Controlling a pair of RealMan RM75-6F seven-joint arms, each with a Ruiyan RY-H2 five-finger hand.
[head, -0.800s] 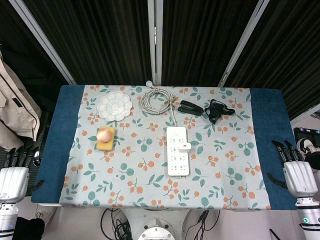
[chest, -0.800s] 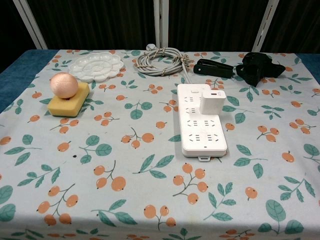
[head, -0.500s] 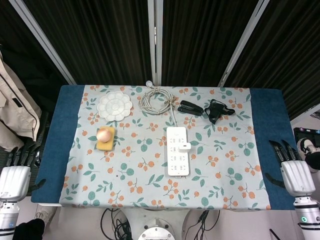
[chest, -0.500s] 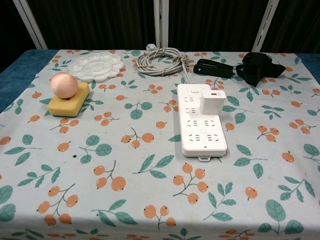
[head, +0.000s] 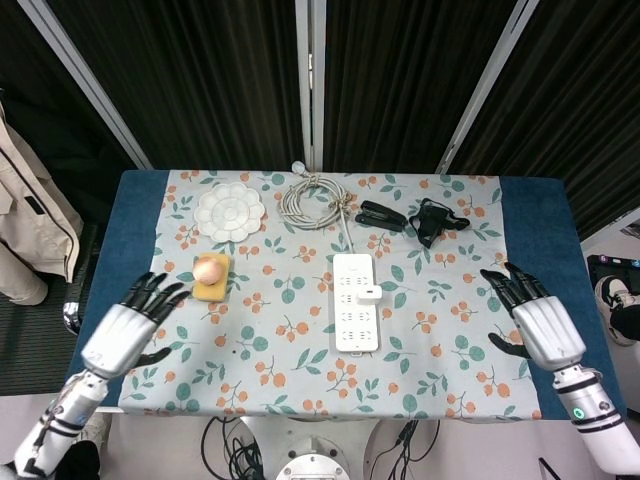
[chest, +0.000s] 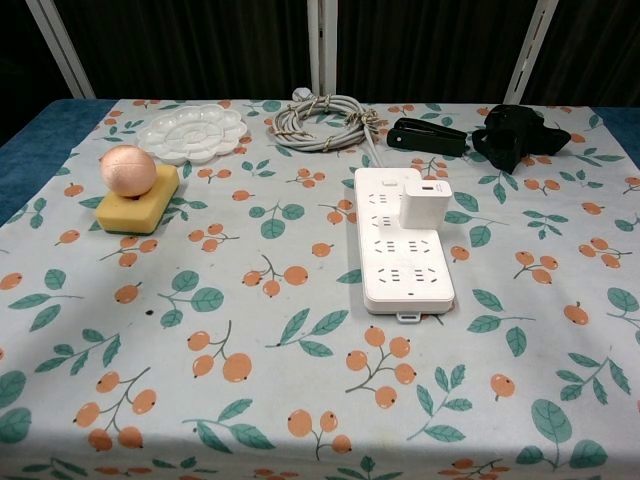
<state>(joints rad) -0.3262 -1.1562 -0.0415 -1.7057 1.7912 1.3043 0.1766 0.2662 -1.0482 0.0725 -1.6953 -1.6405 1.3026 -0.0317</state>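
Onion (head: 209, 267): your left fingers (head: 160, 290) point toward it, just short of the yellow sponge (head: 211, 280) it sits on, near the left edge of the flowered cloth (head: 290, 390).
Left fingers: you have them spread apart and holding nothing.
Left hand (head: 128, 327): it hovers over the near left part of the cloth, close to the sponge but not touching it; only the head view shows it.
Right fingers (head: 508, 285): spread apart too, with nothing in them.
Right hand (head: 541, 328): it hangs over the right edge of the cloth, well apart from the white power strip (head: 357, 316).
Power strip: it lies at the middle of the table, with a white charger (chest: 424, 204) plugged into its right side.
Cable (head: 312, 199): coiled at the far edge, just beyond the strip.
Palette (head: 230, 210): white, flower-shaped, far left, beyond the sponge.
Black stapler (head: 382, 215): far side, right of the cable.
Black clip (head: 432, 220): just right of the stapler.
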